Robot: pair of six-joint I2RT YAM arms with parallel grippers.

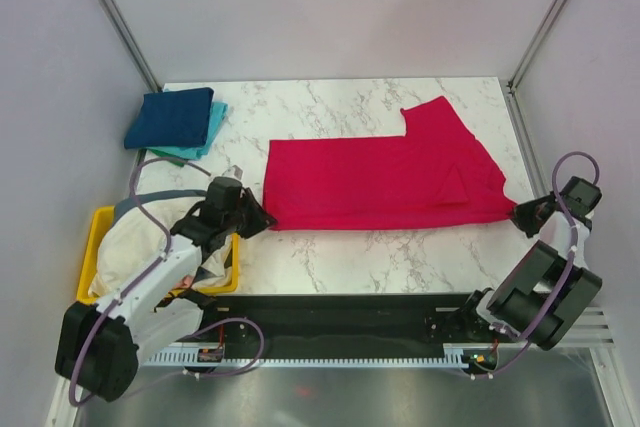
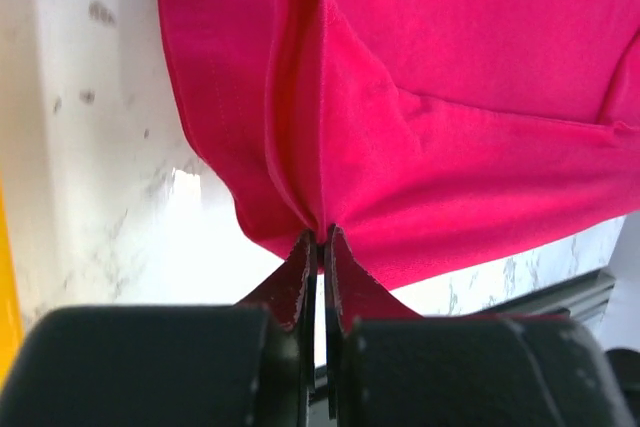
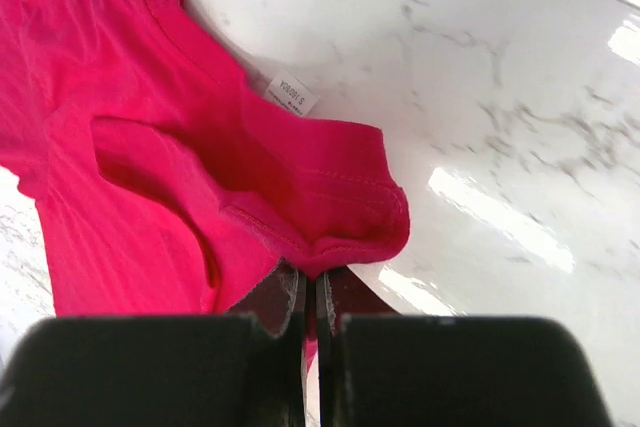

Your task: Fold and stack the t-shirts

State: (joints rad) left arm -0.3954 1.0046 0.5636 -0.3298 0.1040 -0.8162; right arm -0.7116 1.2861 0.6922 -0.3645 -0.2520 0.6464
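A red t-shirt (image 1: 385,179) lies spread across the middle of the marble table, folded lengthwise with one sleeve sticking up at the back. My left gripper (image 1: 262,219) is shut on its near left corner; the pinched cloth (image 2: 320,217) bunches into a ridge. My right gripper (image 1: 520,212) is shut on its near right corner by the collar, where the hem (image 3: 345,247) folds over and a white label (image 3: 291,95) shows. A stack of folded shirts, dark blue (image 1: 170,117) on teal (image 1: 205,137), sits at the far left.
A yellow bin (image 1: 96,242) with a heap of pale clothes (image 1: 135,247) stands at the near left, under my left arm. Metal frame posts rise at the table's far corners. A black rail (image 1: 340,322) runs along the near edge.
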